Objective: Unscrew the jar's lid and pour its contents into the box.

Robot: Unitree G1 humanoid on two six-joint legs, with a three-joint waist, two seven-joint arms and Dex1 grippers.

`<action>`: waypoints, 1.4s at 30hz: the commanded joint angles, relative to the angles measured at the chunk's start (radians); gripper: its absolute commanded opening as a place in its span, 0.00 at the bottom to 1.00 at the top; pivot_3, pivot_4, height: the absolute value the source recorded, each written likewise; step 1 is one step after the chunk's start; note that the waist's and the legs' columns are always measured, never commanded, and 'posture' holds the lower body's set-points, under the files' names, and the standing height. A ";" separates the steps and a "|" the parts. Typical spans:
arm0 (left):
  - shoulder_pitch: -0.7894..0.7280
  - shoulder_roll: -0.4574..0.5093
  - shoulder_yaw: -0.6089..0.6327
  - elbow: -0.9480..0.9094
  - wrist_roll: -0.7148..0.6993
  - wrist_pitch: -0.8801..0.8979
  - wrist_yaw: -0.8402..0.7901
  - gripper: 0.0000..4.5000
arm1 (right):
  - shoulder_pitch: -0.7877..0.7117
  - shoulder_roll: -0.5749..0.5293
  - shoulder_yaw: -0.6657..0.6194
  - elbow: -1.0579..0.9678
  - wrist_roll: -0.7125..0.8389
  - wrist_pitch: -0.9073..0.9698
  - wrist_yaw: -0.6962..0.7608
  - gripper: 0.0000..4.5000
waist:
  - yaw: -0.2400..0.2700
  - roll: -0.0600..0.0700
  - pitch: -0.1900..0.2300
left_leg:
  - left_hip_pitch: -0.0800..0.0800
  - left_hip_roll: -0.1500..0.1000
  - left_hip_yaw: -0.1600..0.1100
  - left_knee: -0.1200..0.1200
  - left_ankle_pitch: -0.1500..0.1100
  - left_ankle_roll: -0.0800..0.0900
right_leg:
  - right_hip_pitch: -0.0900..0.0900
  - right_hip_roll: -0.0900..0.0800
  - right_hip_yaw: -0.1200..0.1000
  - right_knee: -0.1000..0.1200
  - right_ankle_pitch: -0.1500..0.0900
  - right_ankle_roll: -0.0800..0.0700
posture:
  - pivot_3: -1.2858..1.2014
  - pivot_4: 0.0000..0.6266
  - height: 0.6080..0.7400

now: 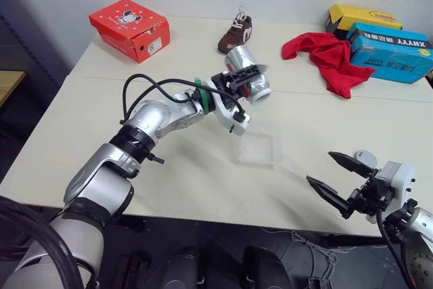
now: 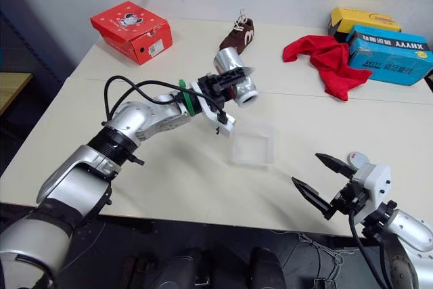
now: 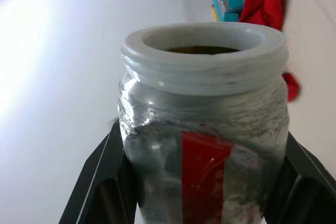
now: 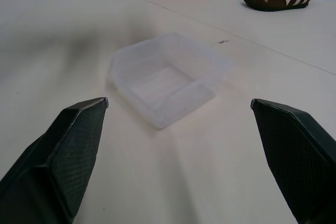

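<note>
Currently: jar point(image 1: 247, 72), lid off, clamped in left gripper point(image 1: 245, 78), tipped at box's point(image 1: 260, 147) 12 o'clock; pour pending. Right gripper point(image 1: 342, 184) apart, empty.

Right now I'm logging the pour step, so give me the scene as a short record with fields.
jar: open, lid off, tipped on its side above the table
left gripper: shut on the jar
right gripper: open, holds nothing
box: clear tray on the table, below and beside the jar mouth, looks empty
contents: dark bits inside the jar mouth
lid: behind the right gripper
</note>
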 commanded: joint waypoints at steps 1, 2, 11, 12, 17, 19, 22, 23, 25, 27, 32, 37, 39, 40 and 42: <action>-0.065 -0.021 -0.064 0.047 0.147 0.132 0.169 0.52 | -0.001 0.004 -0.005 -0.030 0.010 -0.005 -0.005 0.99 | 0.003 0.000 0.000 | 0.000 0.000 0.000 0.000 0.000 0.000 | 0.000 0.000 0.000 0.000 0.000 0.000 | 0.52 0.24 1.00; -0.075 -0.029 -0.081 0.060 0.173 0.163 0.197 0.52 | 0.000 0.006 -0.006 -0.029 0.010 -0.006 -0.005 0.99 | 0.003 0.000 0.000 | -0.001 0.000 0.000 0.000 0.000 0.000 | -0.001 0.000 0.000 0.000 0.000 0.000 | 0.52 0.24 1.00; -0.062 -0.060 -0.198 0.104 0.278 0.277 0.357 0.52 | 0.004 0.022 -0.004 -0.023 0.007 -0.014 -0.006 0.99 | 0.002 0.000 0.000 | -0.001 0.000 0.000 0.000 0.000 0.001 | -0.001 -0.001 0.000 0.000 0.000 0.000 | 0.52 0.24 1.00; -0.060 -0.060 -0.203 0.107 0.273 0.274 0.352 0.52 | 0.005 0.024 -0.003 -0.023 0.006 -0.015 -0.006 0.99 | 0.001 0.000 0.000 | -0.001 0.000 0.001 0.000 0.000 0.001 | -0.001 -0.001 0.000 0.000 0.000 0.000 | 0.52 0.24 1.00; -0.053 -0.045 -0.170 0.114 0.185 0.206 0.298 0.52 | 0.013 0.033 -0.002 -0.019 0.004 -0.020 -0.003 0.99 | 0.000 0.000 0.000 | -0.001 0.001 0.000 0.000 0.000 0.001 | -0.001 -0.004 0.001 0.000 0.000 0.000 | 0.52 0.24 1.00; -0.049 -0.028 -0.132 0.103 0.089 0.113 0.254 0.52 | 0.015 0.035 -0.002 -0.017 0.003 -0.022 0.001 0.99 | -0.001 0.000 0.000 | -0.001 0.001 0.000 0.000 0.000 0.000 | -0.001 -0.007 0.002 0.000 0.000 0.000 | 0.52 0.24 1.00; -0.014 -0.006 0.010 0.099 -0.276 -0.153 0.031 0.52 | 0.016 0.035 -0.004 -0.011 0.004 -0.026 0.010 0.99 | -0.006 0.000 0.000 | -0.001 0.001 0.000 0.000 0.000 0.000 | -0.003 -0.010 0.008 0.000 0.000 0.000 | 0.52 0.24 1.00; 0.003 -0.002 0.045 0.104 -0.403 -0.230 -0.078 0.52 | 0.015 0.035 -0.004 -0.008 0.005 -0.027 0.012 0.99 | -0.008 0.000 0.000 | -0.001 0.001 0.000 0.000 0.000 -0.001 | -0.004 -0.010 0.008 0.000 0.000 -0.001 | 0.52 0.24 1.00; 0.068 -0.007 0.152 0.058 -0.721 -0.236 -0.354 0.52 | 0.006 0.031 -0.005 0.003 0.007 -0.030 0.022 0.99 | -0.018 0.000 0.000 | -0.001 0.001 0.000 0.000 0.001 -0.001 | -0.004 -0.011 0.008 0.000 -0.001 -0.001 | 0.52 0.24 1.00; 0.148 -0.034 0.274 -0.021 -1.088 -0.111 -0.671 0.52 | -0.010 0.032 -0.006 0.017 0.007 -0.043 0.033 0.99 | -0.024 0.001 0.000 | 0.000 0.000 0.000 0.000 0.001 -0.002 | -0.003 -0.012 0.007 0.001 -0.001 -0.002 | 0.52 0.24 1.00; 0.298 -0.025 0.555 -0.260 -1.566 0.491 -0.998 0.52 | -0.065 0.029 0.004 0.058 -0.024 -0.130 0.084 0.99 | -0.044 0.001 0.000 | 0.000 0.001 -0.003 0.007 0.001 -0.002 | 0.002 -0.006 0.002 0.004 -0.001 -0.002 | 0.52 0.24 1.00; 0.540 0.035 0.833 -0.434 -1.790 0.727 -1.022 0.52 | -0.142 0.061 0.038 0.058 0.034 -0.189 0.153 0.99 | -0.060 0.002 -0.001 | 0.010 0.002 0.000 0.004 0.002 -0.003 | 0.007 0.001 0.000 0.007 -0.001 -0.001 | 0.52 0.24 1.00; 0.678 0.056 0.954 -0.478 -1.809 0.723 -0.984 0.52 | -0.164 0.070 0.063 0.046 0.047 -0.220 0.198 0.99 | -0.057 0.002 -0.001 | 0.012 0.002 0.000 0.004 0.002 -0.003 | 0.008 0.001 0.002 0.008 -0.001 -0.001 | 0.52 0.24 1.00; 0.730 0.057 1.004 -0.494 -1.827 0.728 -0.971 0.52 | -0.172 0.070 0.073 0.044 0.047 -0.238 0.222 0.99 | -0.058 0.002 -0.001 | 0.013 0.002 0.001 0.003 0.001 -0.003 | 0.008 0.001 0.004 0.008 -0.001 -0.001 | 0.52 0.24 1.00; 0.817 0.079 1.039 -0.521 -1.794 0.714 -0.975 0.52 | -0.184 0.068 0.090 0.046 0.051 -0.255 0.251 0.99 | -0.055 0.000 0.000 | 0.014 0.002 0.001 0.002 0.001 -0.003 | 0.008 0.000 0.009 0.008 -0.001 -0.002 | 0.52 0.24 1.00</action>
